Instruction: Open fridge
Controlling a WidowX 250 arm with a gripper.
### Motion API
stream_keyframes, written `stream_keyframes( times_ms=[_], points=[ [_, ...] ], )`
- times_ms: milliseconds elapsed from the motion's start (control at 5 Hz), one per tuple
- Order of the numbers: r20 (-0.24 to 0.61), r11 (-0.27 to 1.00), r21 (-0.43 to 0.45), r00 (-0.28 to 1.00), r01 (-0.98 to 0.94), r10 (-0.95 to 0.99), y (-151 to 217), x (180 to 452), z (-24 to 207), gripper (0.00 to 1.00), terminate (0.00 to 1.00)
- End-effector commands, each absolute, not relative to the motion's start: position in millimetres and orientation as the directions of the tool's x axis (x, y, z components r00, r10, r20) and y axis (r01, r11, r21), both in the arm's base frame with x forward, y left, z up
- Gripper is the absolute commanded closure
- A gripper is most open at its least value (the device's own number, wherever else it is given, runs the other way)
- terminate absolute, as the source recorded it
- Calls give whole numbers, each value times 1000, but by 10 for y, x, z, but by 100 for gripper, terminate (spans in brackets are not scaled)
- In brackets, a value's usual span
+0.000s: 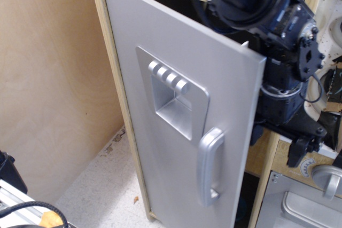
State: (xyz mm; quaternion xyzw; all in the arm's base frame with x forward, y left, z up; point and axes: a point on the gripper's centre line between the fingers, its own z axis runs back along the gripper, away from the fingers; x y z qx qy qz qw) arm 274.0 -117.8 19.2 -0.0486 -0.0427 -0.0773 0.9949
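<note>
Though fridge (176, 110) door ajar, interior dark (contents unclear); pincer (283, 126) state unclear.

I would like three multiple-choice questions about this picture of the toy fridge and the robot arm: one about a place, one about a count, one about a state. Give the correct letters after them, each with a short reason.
1. Where on the fridge door is the bar handle?
A. near the hinged left edge
B. near the free right edge, below the dispenser panel
C. along the top edge

2. How many knobs does the dispenser panel carry?
A. two
B. four
C. six

3. In what state is the door?
A. flush shut in the frame
B. partly swung open
C. taken off

Answers:
1 B: the handle stands upright low on the right side, under the panel.
2 B: four round knobs sit in a row.
3 B: the free edge stands out from the wood frame, with a dark gap behind it where the robot arm reaches.
</note>
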Motion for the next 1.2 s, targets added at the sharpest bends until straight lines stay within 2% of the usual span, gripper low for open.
stream_keyframes(
  times_ms=[0,200,600,1000],
  points=[
    [101,992,-95,992,83,-73,-1057,2408,401,0,0],
    [98,996,-81,995,36,-28,-1000,2143,376,0,0],
    [108,998,-56,994,-19,25,-786,1808,336,0,0],
    [120,996,-74,990,-59,67,-393,1662,208,0,0]
  ],
)
